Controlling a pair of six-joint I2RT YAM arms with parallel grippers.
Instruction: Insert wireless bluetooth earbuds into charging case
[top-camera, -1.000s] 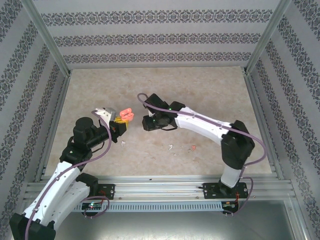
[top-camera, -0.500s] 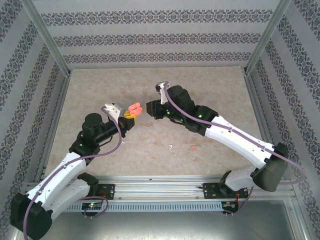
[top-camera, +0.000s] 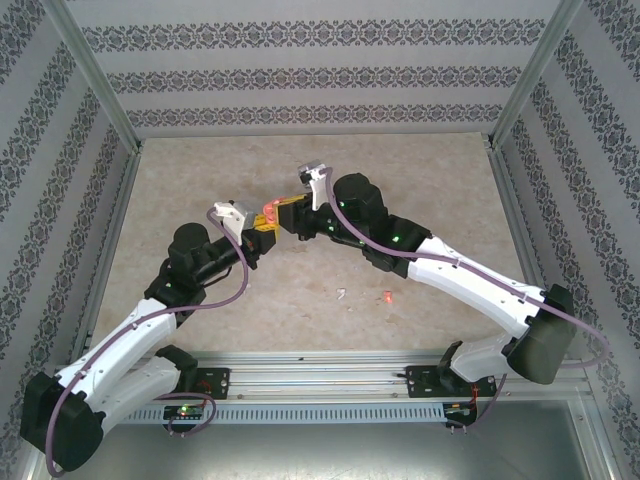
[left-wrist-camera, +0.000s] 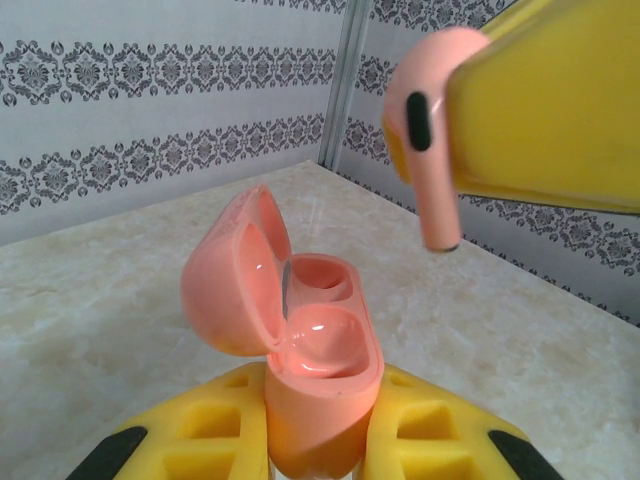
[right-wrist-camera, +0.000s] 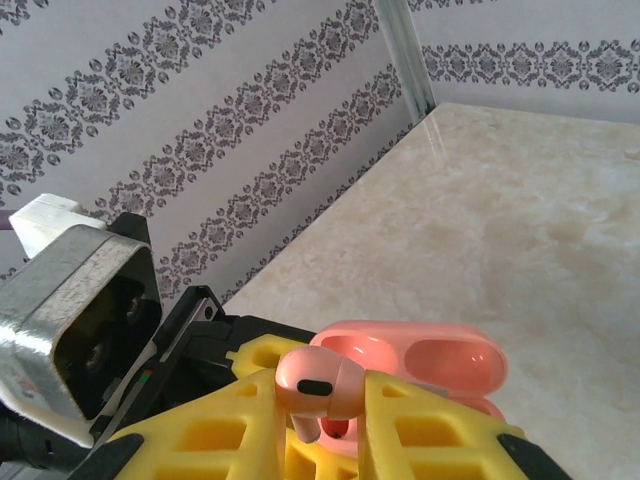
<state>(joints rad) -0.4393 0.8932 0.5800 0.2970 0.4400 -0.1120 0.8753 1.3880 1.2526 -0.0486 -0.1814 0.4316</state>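
Pink open case (left-wrist-camera: 322, 352) sits clamped in left pincer (left-wrist-camera: 318, 432); right pincer (right-wrist-camera: 320, 420) grips 1 pink earbud (right-wrist-camera: 318, 385) just above it.

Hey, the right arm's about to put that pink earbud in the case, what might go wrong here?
1. The earbud in the right gripper sits above and to the side of the case, so its stem may strike the rim or the open lid.
2. The left gripper pinches only the case's lower body; a push might tilt it.
3. Only the earbud's head is gripped, so a bump could knock it loose.
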